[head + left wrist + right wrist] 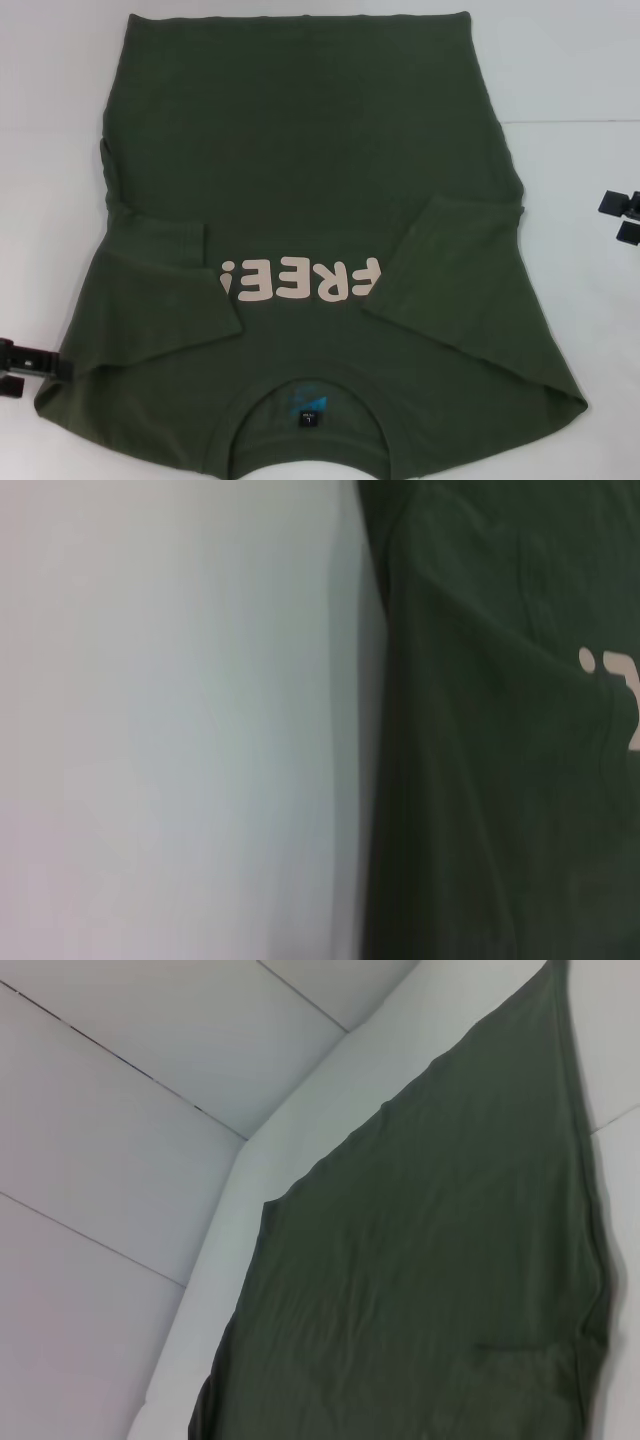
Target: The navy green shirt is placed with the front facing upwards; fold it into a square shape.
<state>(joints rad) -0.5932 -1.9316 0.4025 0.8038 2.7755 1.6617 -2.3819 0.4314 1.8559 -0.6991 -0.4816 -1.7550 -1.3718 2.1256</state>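
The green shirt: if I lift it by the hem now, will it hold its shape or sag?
The green shirt will probably sag: it lies limp and flat on the white table, with soft wrinkles. The folded-in sleeves rest loose, so they may well slide open. It looks light; pinching one point would likely bunch it.

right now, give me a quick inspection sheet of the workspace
surface: white table, bare around the shirt
job's things: navy green shirt lies front up, collar nearest the robot, both sleeves folded in over the chest, partly covering the FREE! lettering
clutter: nothing seen
grippers: left gripper at the shirt's left edge near the shoulder; right gripper off its right side, apart from it
cables: nothing seen
surroundings: pale tiled floor past the table edge
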